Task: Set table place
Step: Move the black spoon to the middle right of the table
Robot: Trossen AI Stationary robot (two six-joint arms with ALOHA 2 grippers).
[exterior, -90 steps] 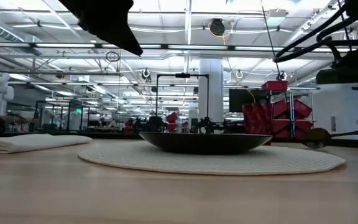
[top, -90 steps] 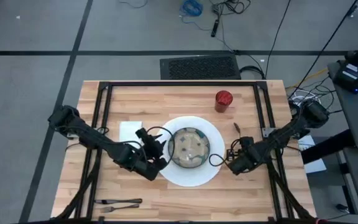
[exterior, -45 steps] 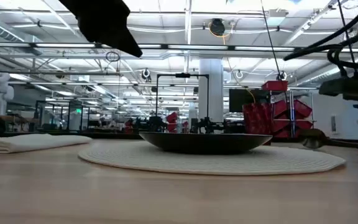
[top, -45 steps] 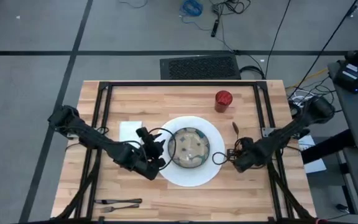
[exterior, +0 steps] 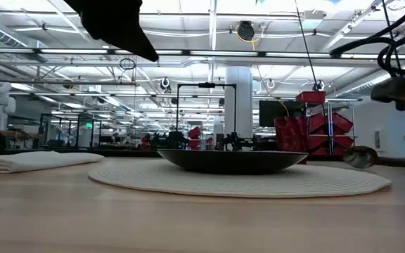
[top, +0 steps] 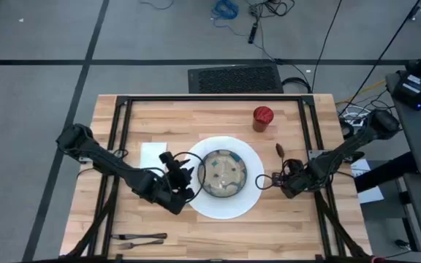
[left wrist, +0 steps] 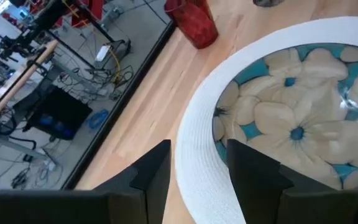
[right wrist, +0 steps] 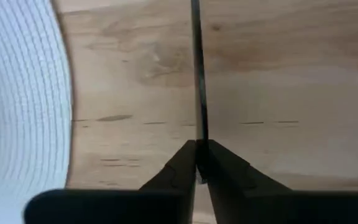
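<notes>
I am looking over everything in front of me and I am finding no writing that I can read: no label, brand, number or sign is showing on anything on the table or in the room beyond it.
</notes>
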